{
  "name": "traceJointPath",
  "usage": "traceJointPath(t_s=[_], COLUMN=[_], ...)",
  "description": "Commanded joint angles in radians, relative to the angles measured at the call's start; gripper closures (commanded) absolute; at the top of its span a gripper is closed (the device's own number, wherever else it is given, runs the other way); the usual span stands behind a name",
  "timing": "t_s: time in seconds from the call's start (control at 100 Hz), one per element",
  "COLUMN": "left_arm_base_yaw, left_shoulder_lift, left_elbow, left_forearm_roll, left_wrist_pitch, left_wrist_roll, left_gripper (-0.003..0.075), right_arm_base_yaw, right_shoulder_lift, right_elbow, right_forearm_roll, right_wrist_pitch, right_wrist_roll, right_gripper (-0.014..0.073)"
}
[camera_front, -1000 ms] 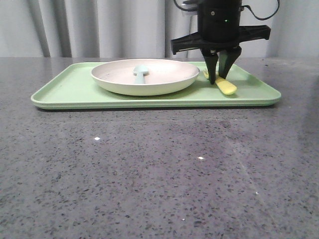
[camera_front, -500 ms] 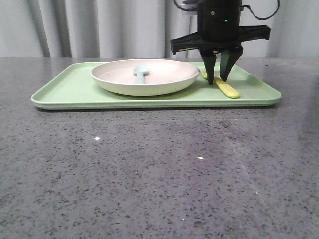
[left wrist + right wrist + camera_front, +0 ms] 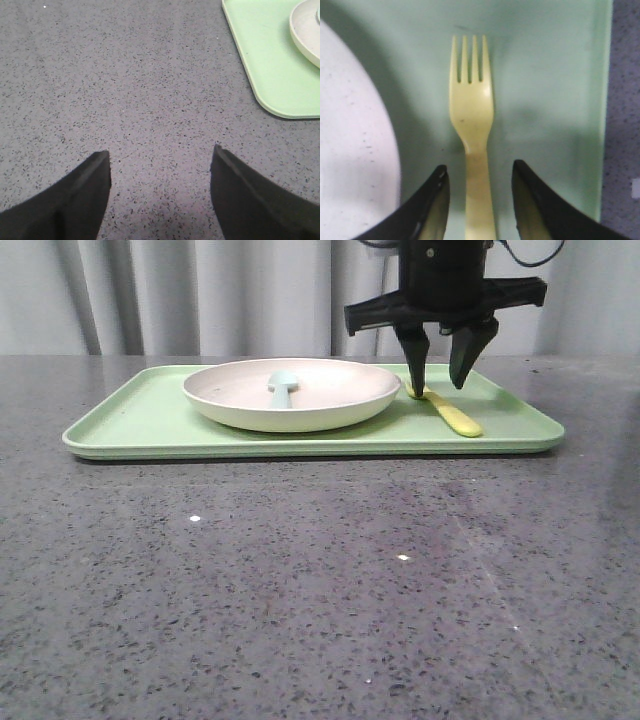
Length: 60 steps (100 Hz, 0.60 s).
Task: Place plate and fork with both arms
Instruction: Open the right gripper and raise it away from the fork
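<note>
Grey speckled stone table [image 3: 300, 590] is stretching wide in front of pincer & reflecting soft light; pale grey pleated curtain [image 3: 200, 295] is hanging behind it.

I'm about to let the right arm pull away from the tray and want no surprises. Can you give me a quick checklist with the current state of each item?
1. Right gripper open: ok, its fingers are spread apart.
2. Fork released: ok, it lies flat between the fingers, and neither finger touches it in the right wrist view.
3. Fork on the tray: ok, beside the plate, not overlapping it.
4. Plate seated on the tray: ok, it sits level, with a pale blue-green utensil inside.
5. Left gripper clear of the tray: ok, it is open over bare table, and the tray's corner lies off to one side.
6. Right arm's retreat path: cannot tell, since the space above it is out of view.
</note>
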Motion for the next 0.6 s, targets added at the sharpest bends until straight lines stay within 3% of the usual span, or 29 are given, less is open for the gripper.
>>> traceJointPath(t_s=[0.0,0.28,0.59], left_arm_base_yaw=[0.001,0.001,0.001], left_shoulder_lift=[0.000,0.000,0.000], left_elbow=[-0.029,-0.029,-0.029], left_forearm_roll=[-0.014,-0.014,-0.014], left_wrist_pitch=[-0.080,-0.080,-0.080], left_wrist_roll=[-0.006,-0.006,-0.006], left_gripper=[0.0291,0.0291,0.0291], right_arm_base_yaw=[-0.007,-0.007,-0.015], right_shoulder_lift=[-0.110,-0.244,-0.390], right_elbow=[-0.024,-0.024,0.045], right_forearm_roll=[-0.055,-0.169,-0.186], right_wrist_pitch=[-0.032,-0.038,-0.065], right_wrist_roll=[-0.010,-0.017,-0.051], right_gripper=[0.0273,0.0273,0.0277])
